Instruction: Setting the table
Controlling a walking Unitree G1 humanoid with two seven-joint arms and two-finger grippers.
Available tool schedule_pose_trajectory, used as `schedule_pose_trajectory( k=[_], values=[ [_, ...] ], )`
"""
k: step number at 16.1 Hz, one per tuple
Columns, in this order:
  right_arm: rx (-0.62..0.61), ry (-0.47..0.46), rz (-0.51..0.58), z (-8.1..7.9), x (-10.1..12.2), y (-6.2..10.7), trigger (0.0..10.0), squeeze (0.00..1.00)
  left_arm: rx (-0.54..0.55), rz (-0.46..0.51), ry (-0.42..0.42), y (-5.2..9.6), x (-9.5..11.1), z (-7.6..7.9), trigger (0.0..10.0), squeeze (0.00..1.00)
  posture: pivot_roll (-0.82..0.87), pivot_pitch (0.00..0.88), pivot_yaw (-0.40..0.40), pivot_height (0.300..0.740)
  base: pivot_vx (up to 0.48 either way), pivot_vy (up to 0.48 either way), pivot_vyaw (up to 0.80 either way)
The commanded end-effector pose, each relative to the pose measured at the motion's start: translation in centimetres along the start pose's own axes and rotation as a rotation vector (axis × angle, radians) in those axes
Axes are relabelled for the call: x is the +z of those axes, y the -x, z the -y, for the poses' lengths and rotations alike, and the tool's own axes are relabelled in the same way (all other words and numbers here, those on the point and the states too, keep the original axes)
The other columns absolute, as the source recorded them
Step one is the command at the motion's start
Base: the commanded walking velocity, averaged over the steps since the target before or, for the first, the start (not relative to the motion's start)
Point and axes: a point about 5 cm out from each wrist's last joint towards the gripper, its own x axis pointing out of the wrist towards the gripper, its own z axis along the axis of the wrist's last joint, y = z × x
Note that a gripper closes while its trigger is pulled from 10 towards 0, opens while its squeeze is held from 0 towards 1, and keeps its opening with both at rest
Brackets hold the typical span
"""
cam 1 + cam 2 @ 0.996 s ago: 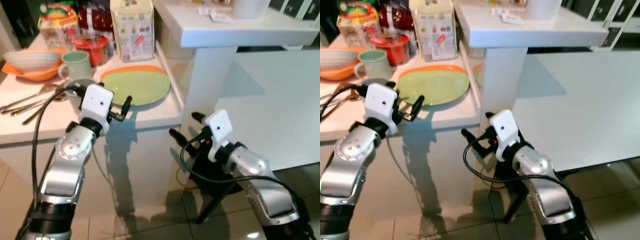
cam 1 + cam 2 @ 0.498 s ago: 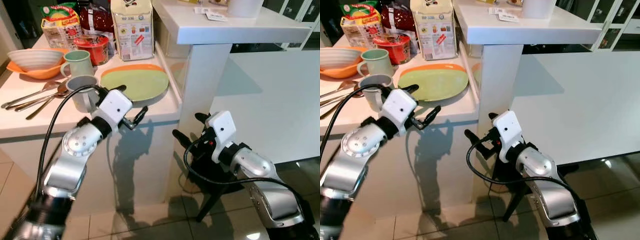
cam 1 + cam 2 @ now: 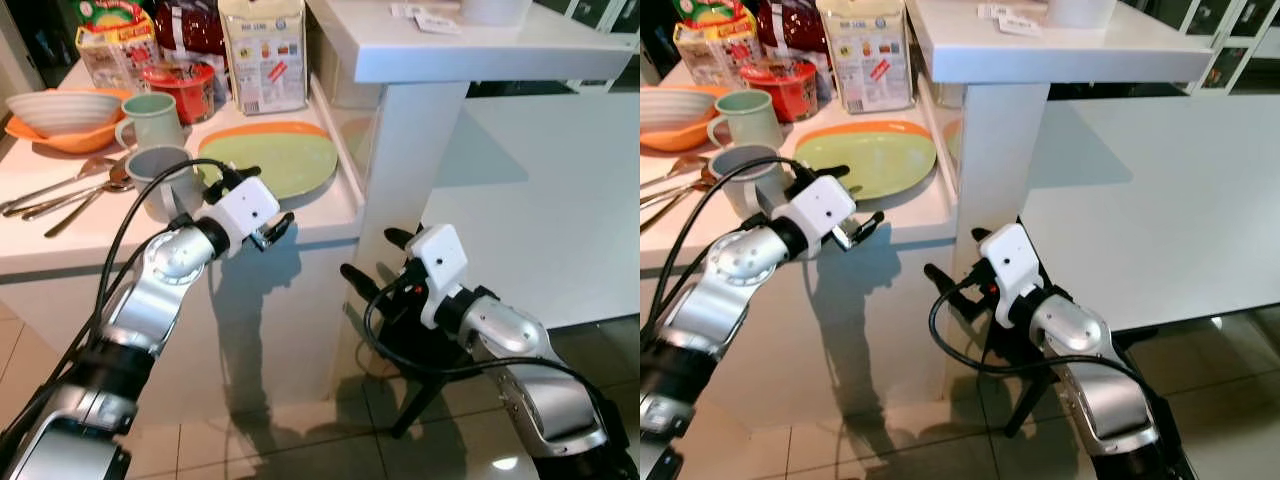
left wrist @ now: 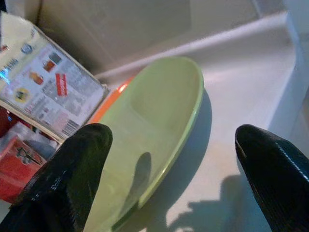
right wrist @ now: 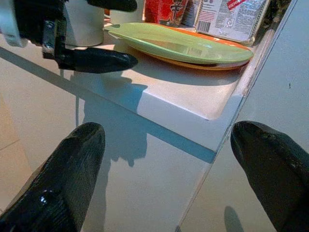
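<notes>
While its fingers stand spread apart, the left gripper (image 3: 258,198) hovers at the front edge of the white counter (image 3: 40,245), just over the near rim of the green plate (image 3: 280,165), holding nothing. That plate lies stacked on an orange plate (image 3: 262,129) near the counter's right end. Beside it stand a grey mug (image 3: 162,180) and a pale green mug (image 3: 150,118), with cutlery (image 3: 60,198) and a white bowl (image 3: 62,108) further left. Lower down, the right gripper (image 3: 372,260) hangs before the counter's white side, fingers apart, empty.
</notes>
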Motion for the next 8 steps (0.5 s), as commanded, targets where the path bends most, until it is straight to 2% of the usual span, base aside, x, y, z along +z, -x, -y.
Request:
schedule_pose_trajectory(
  k=[1,3,4,5,7,8],
  values=[
    [0.007,0.027,0.004,0.1,0.4,0.0,10.0,0.00,-0.001,0.021,-0.011,-0.5,0.5,-0.2,10.0,0.00,0.06,0.000,-0.027,0.740,0.000,0.000,0.00],
    [0.009,0.031,-0.001,0.1,0.3,0.1,10.0,0.00,-0.012,0.039,0.003,-0.7,0.7,-0.1,10.0,0.00,0.06,0.000,-0.027,0.740,0.000,0.000,0.00],
    [0.010,0.033,-0.003,0.1,0.3,0.1,10.0,0.00,-0.013,0.056,0.035,-0.8,0.9,-0.1,10.0,0.00,0.06,0.000,-0.027,0.740,0.000,0.000,0.00],
    [0.010,0.032,-0.004,0.1,0.3,0.1,10.0,0.00,-0.005,0.092,0.104,-0.6,1.4,-0.2,10.0,0.00,0.06,0.000,-0.027,0.740,0.000,0.000,0.00],
    [0.008,0.031,-0.009,0.1,0.1,0.4,10.0,0.00,0.021,0.273,0.458,0.6,3.7,-1.1,10.0,0.00,0.05,0.000,-0.024,0.740,0.000,0.000,0.00],
    [0.008,0.030,-0.010,0.1,0.1,0.4,10.0,0.00,0.040,0.295,0.524,0.9,4.0,-1.5,10.0,0.00,0.05,0.000,-0.024,0.740,0.000,0.000,0.00]
  ],
)
